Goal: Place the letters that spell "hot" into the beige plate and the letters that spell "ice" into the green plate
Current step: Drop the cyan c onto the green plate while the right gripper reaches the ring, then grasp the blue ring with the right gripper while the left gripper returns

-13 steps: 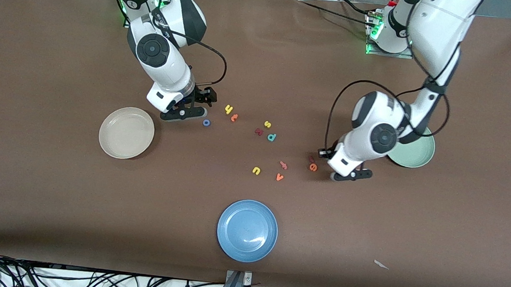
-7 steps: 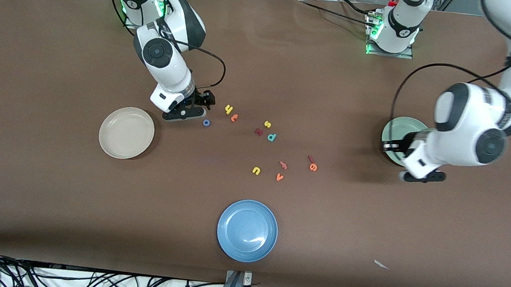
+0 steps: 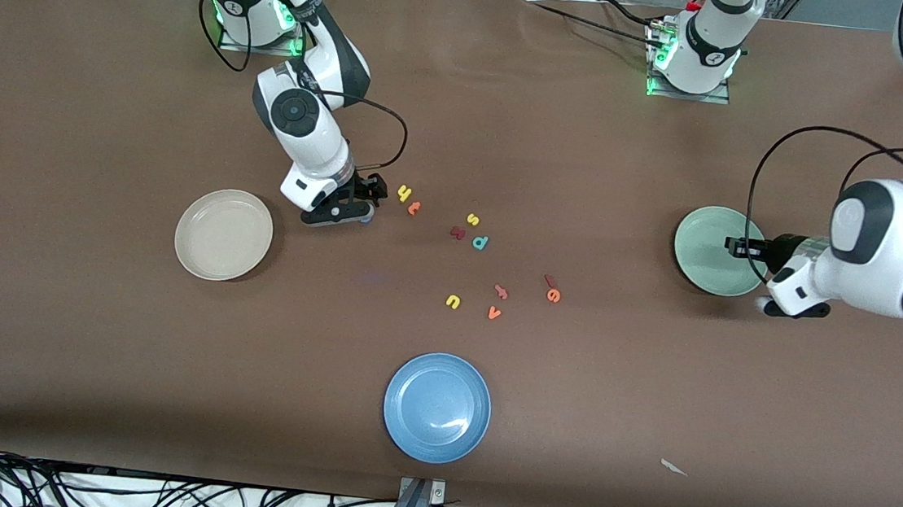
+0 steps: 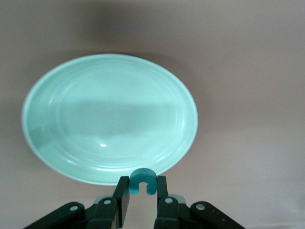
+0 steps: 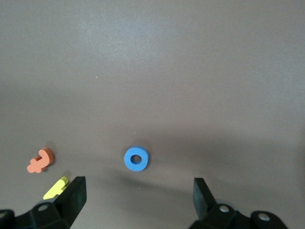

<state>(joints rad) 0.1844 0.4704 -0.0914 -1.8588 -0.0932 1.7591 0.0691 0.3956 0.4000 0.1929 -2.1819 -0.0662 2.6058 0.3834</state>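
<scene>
My left gripper (image 3: 794, 308) (image 4: 143, 191) is shut on the teal "c" (image 4: 143, 180) and hangs at the rim of the green plate (image 3: 713, 250) (image 4: 109, 119), toward the left arm's end. My right gripper (image 3: 334, 217) (image 5: 138, 191) stands open low over the blue "o" (image 5: 136, 159), beside the beige plate (image 3: 223, 234). The yellow "h" (image 3: 404, 193) (image 5: 56, 188) and orange "t" (image 3: 414, 208) (image 5: 40, 161) lie close by. Mid-table are the dark red "i" (image 3: 550, 281) and orange "e" (image 3: 553, 296). Both plates hold nothing.
A blue plate (image 3: 437, 407) sits nearest the front camera. Scattered mid-table are a yellow "s" (image 3: 472, 219), dark red "k" (image 3: 457, 233), teal "p" (image 3: 480, 243), yellow "u" (image 3: 453, 302), orange "v" (image 3: 494, 314) and one reddish letter (image 3: 501, 292). A white scrap (image 3: 674, 467) lies near the front edge.
My left gripper has carried the teal "c" from beside the "e" and "i" to the green plate's rim. My right gripper has come down over the blue "o".
</scene>
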